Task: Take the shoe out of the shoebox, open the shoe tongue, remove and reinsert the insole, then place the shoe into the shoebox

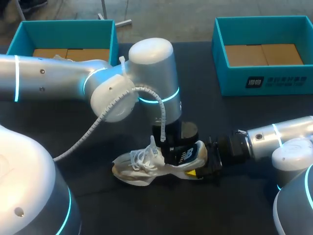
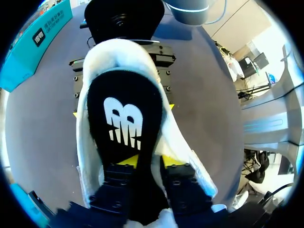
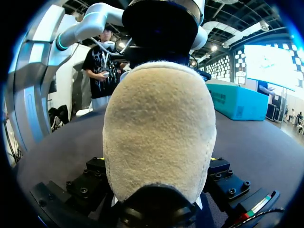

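You're on the insole step, I'd judge. The white and cream lace-up sneaker is out of the box and sits on the dark matte counter between the arms, toe toward your left arm.

The left end effector reaches down into the shoe's mouth, clenched on the thin black insole with a white logo. Its yellow tips flank the insole's narrow middle, and the heel end tilts up out of the opening; coming out or going back in, I can't tell.

The right end effector is grasping the rounded cream heel from both sides, bracing the shoe.

The next move calls for a slide along the shoe's length with the heel held firm. The insole looks flat and bendy, so it's likely to fold or snag on the padded white collar.

The heel has a fuzzy, suede-like nap; the white laces lie loose and looped.

Two open teal cardboard shoeboxes with brown floors stand at the far edge, one on the left and one on the right, well apart from the shoe.
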Controlling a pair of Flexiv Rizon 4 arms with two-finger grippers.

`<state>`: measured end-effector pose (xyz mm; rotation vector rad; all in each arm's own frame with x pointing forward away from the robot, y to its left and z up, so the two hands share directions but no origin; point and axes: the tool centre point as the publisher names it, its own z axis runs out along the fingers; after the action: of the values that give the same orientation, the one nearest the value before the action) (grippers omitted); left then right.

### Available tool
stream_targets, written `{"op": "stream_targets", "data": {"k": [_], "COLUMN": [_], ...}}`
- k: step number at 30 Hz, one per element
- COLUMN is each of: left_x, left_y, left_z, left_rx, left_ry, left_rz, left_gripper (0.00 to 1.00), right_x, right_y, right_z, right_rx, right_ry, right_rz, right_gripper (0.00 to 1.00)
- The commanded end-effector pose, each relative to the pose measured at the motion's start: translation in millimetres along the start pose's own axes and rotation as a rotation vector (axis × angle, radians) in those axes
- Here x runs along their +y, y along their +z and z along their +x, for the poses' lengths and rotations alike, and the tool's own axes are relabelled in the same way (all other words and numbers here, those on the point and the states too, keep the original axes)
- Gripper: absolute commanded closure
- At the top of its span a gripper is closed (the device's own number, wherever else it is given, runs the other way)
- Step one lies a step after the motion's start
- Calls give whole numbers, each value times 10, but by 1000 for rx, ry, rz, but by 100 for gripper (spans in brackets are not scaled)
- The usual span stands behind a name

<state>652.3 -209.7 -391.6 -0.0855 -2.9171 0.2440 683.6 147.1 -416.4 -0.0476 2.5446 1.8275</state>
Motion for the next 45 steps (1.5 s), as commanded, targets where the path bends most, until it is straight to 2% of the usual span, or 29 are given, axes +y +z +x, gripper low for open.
{"op": "stream_targets", "data": {"k": [1,6,14,18,23,24,25,26,35,45], "left_x": [-47,-108,-85,-55,-17,-8,2,13,80,141], "left_y": [43,141,249,245,220,210,200,187,27,-213], "left_z": [38,29,-63,-112,-175,-185,-196,-207,-177,-105], "left_rx": [-29,-102,-181,-227,-276,-279,-281,-283,-264,-147], "left_ry": [-1,6,-18,-44,-69,-74,-76,-83,-91,-91], "left_rz": [4,-19,-46,-63,-85,-85,-85,-83,-41,83], "left_gripper": [59,58,61,66,84,89,98,100,100,100], "right_x": [6,6,6,6,6,6,6,6,6,6], "right_y": [15,15,15,15,15,15,15,15,15,15], "right_z": [-6,-6,-6,-6,-6,-6,-6,-6,-6,-6], "right_rx": [0,0,0,0,0,0,0,0,0,0], "right_ry": [2,2,2,2,2,2,2,2,2,2], "right_rz": [6,6,6,6,6,6,6,6,6,6], "right_gripper": [100,100,100,100,100,100,100,100,100,100]}}
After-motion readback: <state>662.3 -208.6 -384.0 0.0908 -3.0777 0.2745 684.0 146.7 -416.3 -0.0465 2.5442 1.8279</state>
